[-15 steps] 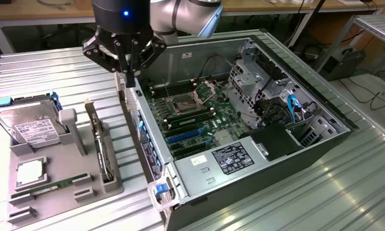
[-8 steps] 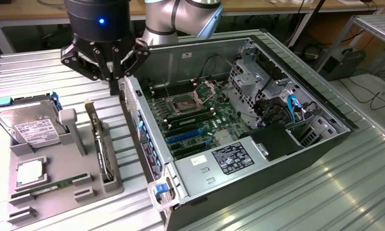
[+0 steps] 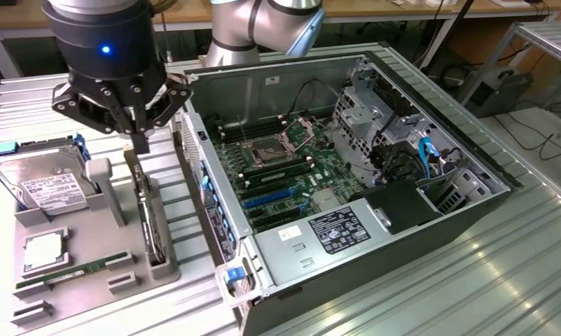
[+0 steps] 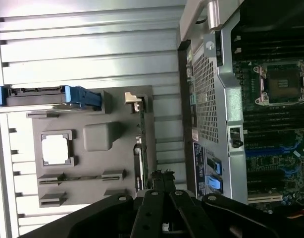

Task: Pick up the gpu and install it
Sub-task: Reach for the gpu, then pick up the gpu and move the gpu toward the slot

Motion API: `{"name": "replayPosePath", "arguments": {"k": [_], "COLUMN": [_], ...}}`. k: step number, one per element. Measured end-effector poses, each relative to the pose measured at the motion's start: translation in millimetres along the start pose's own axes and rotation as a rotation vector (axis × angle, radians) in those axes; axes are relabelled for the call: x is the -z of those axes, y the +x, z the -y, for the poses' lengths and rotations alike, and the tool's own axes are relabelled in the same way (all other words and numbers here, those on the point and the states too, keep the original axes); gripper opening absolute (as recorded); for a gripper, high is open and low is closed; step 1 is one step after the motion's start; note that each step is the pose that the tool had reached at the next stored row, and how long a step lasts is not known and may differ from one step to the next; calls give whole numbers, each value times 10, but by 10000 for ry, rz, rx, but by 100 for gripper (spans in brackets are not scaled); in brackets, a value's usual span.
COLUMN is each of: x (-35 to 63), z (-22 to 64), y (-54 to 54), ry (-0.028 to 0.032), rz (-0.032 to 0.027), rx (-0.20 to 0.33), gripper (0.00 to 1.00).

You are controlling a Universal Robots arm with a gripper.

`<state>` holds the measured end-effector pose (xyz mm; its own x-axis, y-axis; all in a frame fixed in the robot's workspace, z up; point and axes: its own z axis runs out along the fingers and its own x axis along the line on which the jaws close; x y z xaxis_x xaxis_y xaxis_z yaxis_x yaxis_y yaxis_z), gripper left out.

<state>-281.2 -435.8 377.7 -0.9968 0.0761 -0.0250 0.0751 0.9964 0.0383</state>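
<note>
The gpu point(image 3: 149, 217) stands on edge in a slot along the side of the grey holder tray point(image 3: 103, 231) nearest the case, as a thin dark card. In the wrist view the gpu point(image 4: 140, 148) shows edge-on as a narrow strip. My gripper point(image 3: 142, 145) hangs just above the card, its fingers shut together with nothing between them. In the wrist view the gripper point(image 4: 161, 179) sits slightly to one side of the card's edge, apart from it.
The open computer case point(image 3: 355, 175) lies at the exterior view's right with its motherboard point(image 3: 280, 175) exposed. The tray also holds a silver hard drive point(image 3: 47, 185), a square chip point(image 3: 42, 250) and a green memory stick point(image 3: 75, 269). Cables and shelving stand beyond the slatted metal table point(image 3: 486, 280).
</note>
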Motion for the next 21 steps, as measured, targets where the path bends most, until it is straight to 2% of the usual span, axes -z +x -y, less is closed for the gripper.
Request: {"name": "replayPosePath", "arguments": {"k": [3, 5, 7, 21], "x": [-48, -75, -78, -78], "z": [34, 40, 41, 40], "y": [126, 168, 170, 171], "ry": [36, 57, 76, 76], "rz": [0, -1, -6, -5], "rx": [2, 2, 3, 3], "gripper": [11, 11, 11, 11]}}
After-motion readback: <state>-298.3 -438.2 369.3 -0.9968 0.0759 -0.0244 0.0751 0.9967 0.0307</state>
